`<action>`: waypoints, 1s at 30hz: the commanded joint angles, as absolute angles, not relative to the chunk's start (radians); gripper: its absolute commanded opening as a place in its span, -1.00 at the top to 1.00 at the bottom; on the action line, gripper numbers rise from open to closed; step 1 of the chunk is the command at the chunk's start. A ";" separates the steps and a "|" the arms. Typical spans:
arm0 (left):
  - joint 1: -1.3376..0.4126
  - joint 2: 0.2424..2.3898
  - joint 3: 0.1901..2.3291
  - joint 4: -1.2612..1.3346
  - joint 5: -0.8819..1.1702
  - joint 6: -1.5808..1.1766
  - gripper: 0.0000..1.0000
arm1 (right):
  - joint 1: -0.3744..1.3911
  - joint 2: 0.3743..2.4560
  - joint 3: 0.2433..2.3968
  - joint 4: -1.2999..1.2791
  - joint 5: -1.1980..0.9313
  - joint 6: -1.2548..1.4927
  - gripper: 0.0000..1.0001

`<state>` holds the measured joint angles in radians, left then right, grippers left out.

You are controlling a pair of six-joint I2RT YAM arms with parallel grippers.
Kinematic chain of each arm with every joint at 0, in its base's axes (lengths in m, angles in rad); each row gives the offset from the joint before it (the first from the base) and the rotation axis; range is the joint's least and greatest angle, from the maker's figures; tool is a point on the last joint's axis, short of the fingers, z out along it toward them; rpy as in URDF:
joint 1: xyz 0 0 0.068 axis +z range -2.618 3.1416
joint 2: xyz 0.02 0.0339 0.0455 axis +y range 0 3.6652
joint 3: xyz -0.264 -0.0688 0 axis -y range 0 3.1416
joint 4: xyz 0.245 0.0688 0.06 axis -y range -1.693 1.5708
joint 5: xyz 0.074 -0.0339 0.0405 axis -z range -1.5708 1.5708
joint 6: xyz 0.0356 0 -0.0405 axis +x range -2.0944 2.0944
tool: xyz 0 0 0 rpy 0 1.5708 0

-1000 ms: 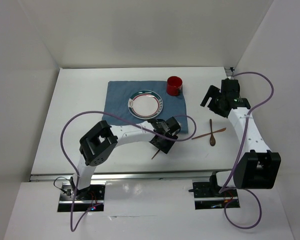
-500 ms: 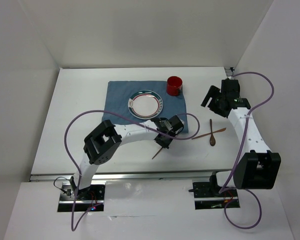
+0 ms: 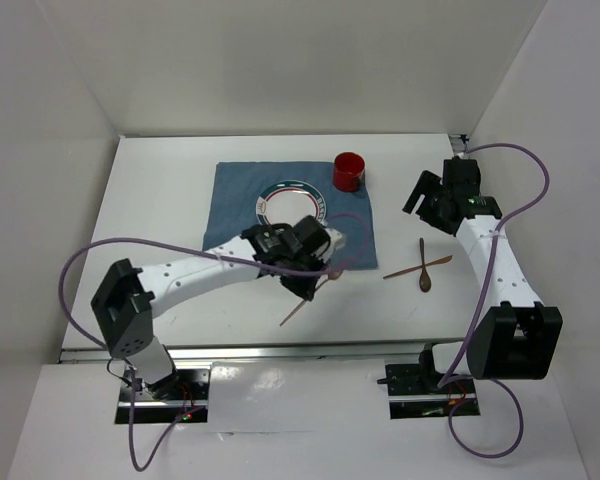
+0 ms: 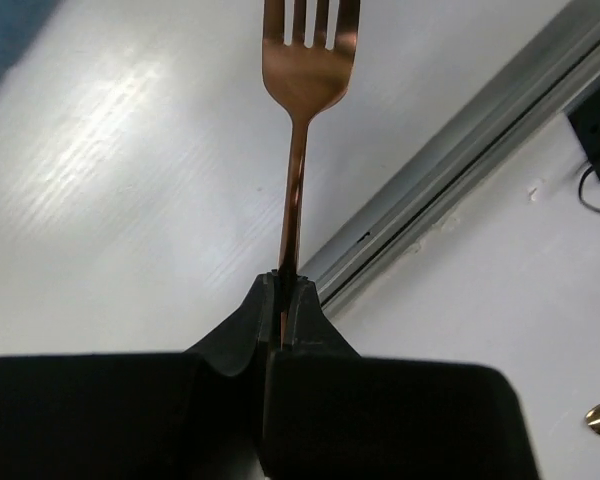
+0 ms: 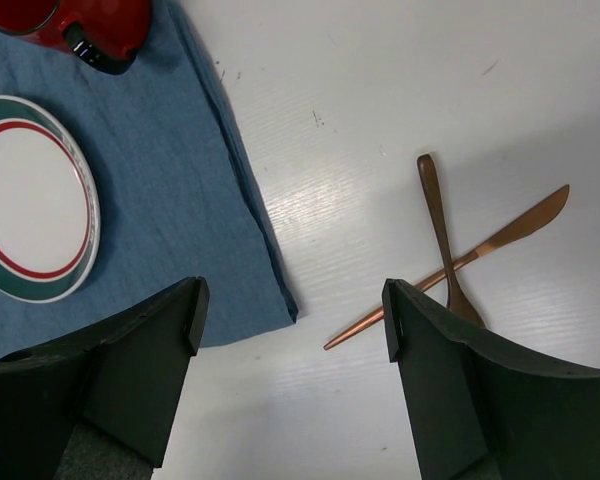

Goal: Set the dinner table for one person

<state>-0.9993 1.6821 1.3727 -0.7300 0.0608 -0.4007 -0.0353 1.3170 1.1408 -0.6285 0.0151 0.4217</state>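
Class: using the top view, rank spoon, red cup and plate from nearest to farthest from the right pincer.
1. spoon, on bare table just nearside of the right pincer.
2. red cup, at the blue mat's far right corner.
3. plate, mid-mat, farthest left.

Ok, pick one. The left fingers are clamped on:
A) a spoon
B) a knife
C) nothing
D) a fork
D: in the left wrist view the left fingers pinch the thin handle of a copper fork, with its tines pointing away from them.
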 commanded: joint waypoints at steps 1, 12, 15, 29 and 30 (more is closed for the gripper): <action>-0.876 1.608 1.394 -0.770 0.043 -0.478 1.00 | -0.038 1.285 1.157 -0.595 0.023 0.420 -0.64; -0.372 1.920 1.719 -0.840 -0.196 -0.557 1.00 | -0.038 1.318 1.134 -0.595 -0.092 0.411 -0.64; -0.324 2.022 1.816 -0.877 -0.245 -0.539 1.00 | -0.038 1.307 1.134 -0.595 -0.081 0.411 -0.64; -0.245 2.229 1.844 -0.762 -0.186 -0.468 0.98 | -0.038 1.341 1.134 -0.744 0.086 0.411 -0.64; -0.245 2.238 1.844 -0.762 -0.186 -0.468 0.88 | -0.038 1.341 1.125 -0.744 0.098 0.411 -0.64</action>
<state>-0.2382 2.2124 1.8202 -0.7902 -0.1970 -0.4965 -0.0353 1.3262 1.1374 -0.6872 0.0319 0.4210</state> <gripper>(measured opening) 0.050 0.822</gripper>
